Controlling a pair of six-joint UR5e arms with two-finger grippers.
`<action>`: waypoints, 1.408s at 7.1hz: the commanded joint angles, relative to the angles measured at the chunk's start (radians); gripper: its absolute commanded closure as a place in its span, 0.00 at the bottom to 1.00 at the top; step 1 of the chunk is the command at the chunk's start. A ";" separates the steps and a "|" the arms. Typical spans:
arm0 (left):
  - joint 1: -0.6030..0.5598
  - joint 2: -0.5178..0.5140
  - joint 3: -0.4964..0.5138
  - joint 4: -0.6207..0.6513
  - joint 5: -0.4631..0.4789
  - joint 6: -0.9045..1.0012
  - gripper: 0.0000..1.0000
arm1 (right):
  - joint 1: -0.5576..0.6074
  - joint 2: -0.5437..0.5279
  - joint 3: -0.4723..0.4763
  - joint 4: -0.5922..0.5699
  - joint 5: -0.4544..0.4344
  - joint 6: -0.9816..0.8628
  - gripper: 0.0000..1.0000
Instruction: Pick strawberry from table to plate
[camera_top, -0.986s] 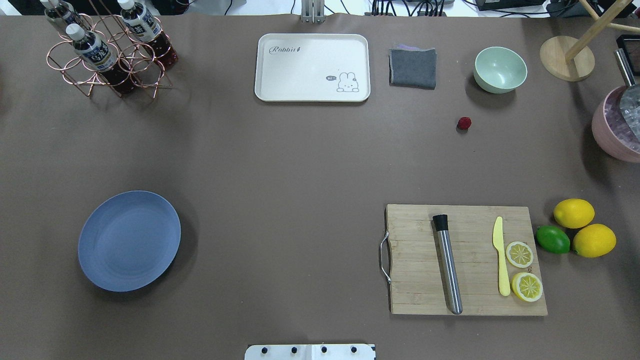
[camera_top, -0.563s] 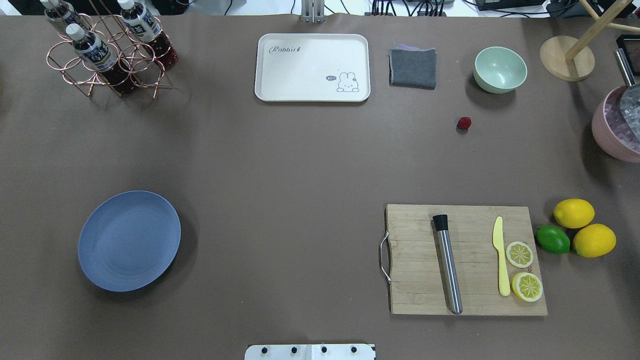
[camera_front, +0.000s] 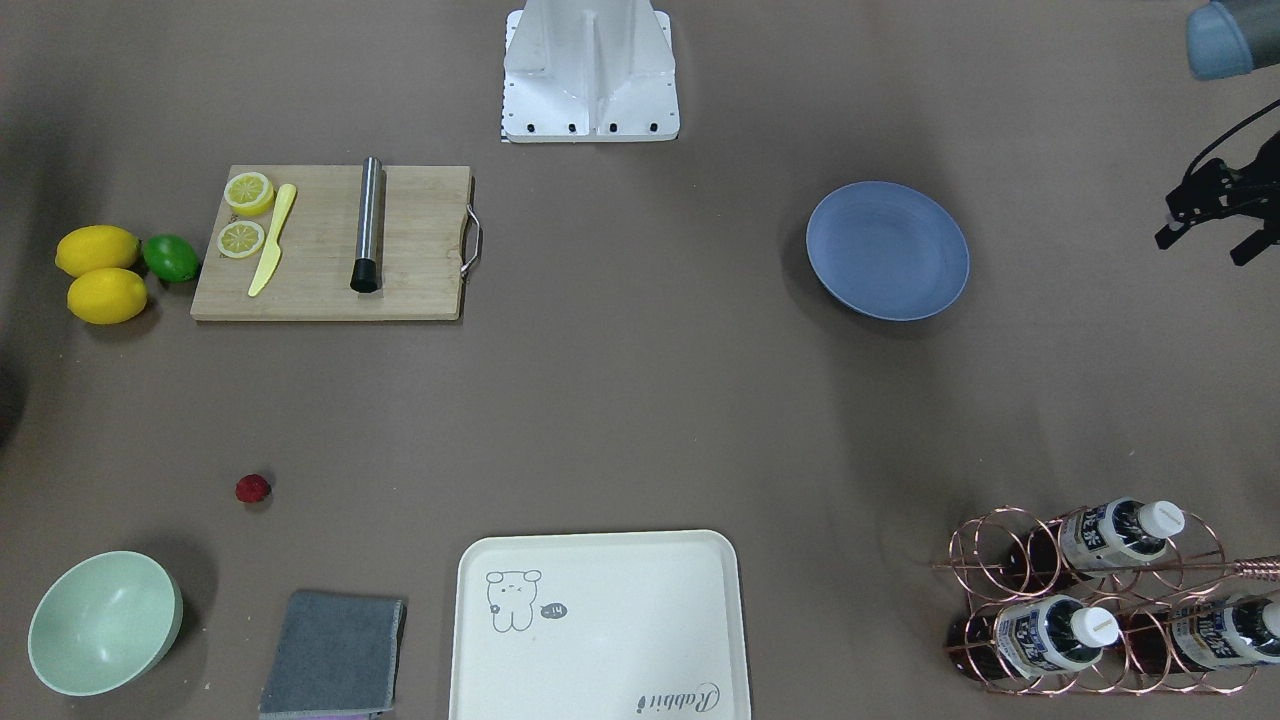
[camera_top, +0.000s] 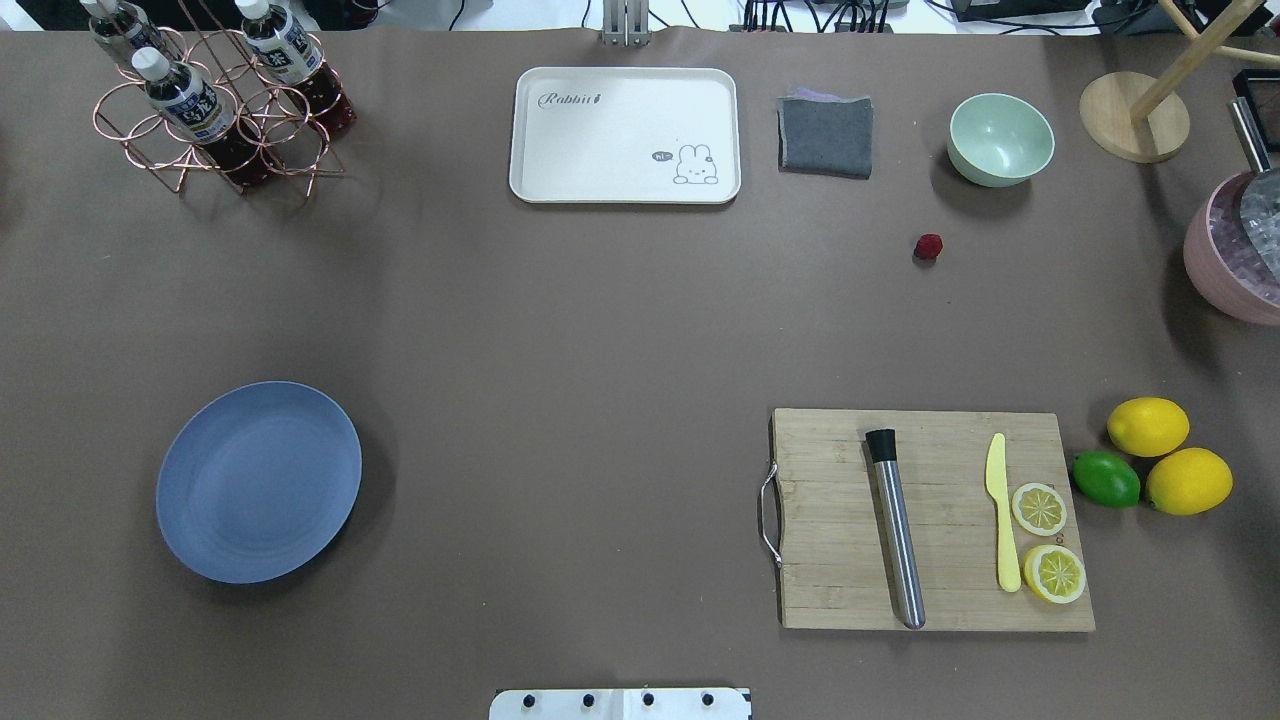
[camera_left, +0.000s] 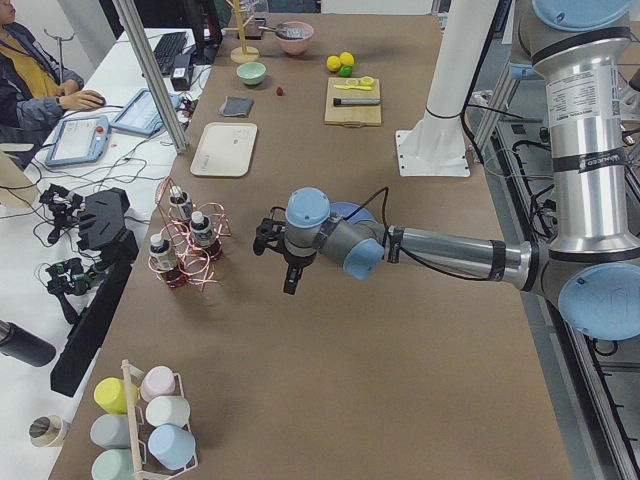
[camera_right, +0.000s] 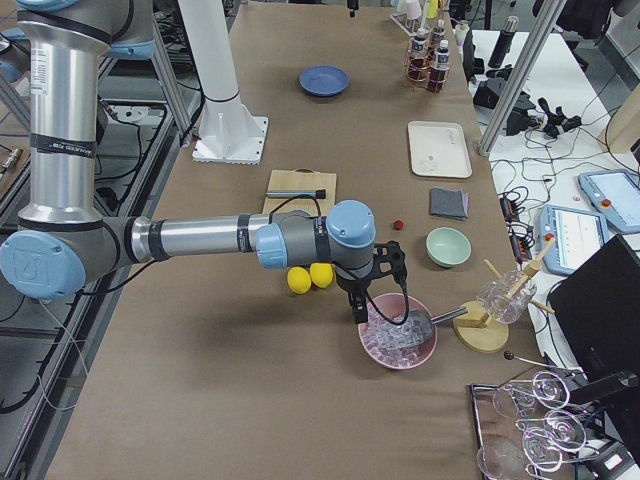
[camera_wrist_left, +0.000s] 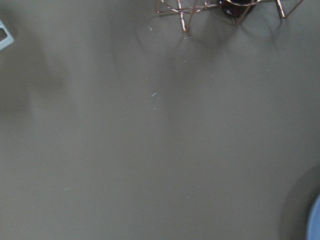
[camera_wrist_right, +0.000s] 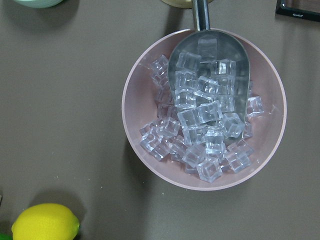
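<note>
The strawberry (camera_top: 929, 246), a tiny dark-red berry, lies on the brown table (camera_top: 600, 330) at the far right, just in front of the pale green bowl; it also shows as the strawberry (camera_front: 253, 488). The blue plate (camera_top: 258, 480) sits bare at the near left. My left gripper (camera_front: 1205, 248) hovers open beyond the plate's outer side, near the bottle rack, holding nothing. My right gripper (camera_right: 378, 300) hangs over the pink ice bowl; it is open. Neither gripper shows in the overhead view.
A cutting board (camera_top: 930, 520) carries a steel muddler, a yellow knife and lemon slices, with two lemons and a lime (camera_top: 1105, 478) beside it. At the back stand a cream tray (camera_top: 625, 135), grey cloth (camera_top: 826, 135), green bowl (camera_top: 1000, 138) and bottle rack (camera_top: 215, 100). An ice-filled pink bowl (camera_wrist_right: 150, 75) stands far right.
</note>
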 joint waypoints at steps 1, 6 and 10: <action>0.158 0.008 0.002 -0.151 0.035 -0.263 0.03 | -0.027 0.029 -0.001 0.000 0.001 0.085 0.00; 0.554 0.008 0.022 -0.333 0.332 -0.632 0.18 | -0.077 0.118 -0.065 0.000 0.002 0.143 0.00; 0.565 0.008 0.090 -0.394 0.335 -0.634 0.75 | -0.090 0.123 -0.058 0.001 0.005 0.180 0.00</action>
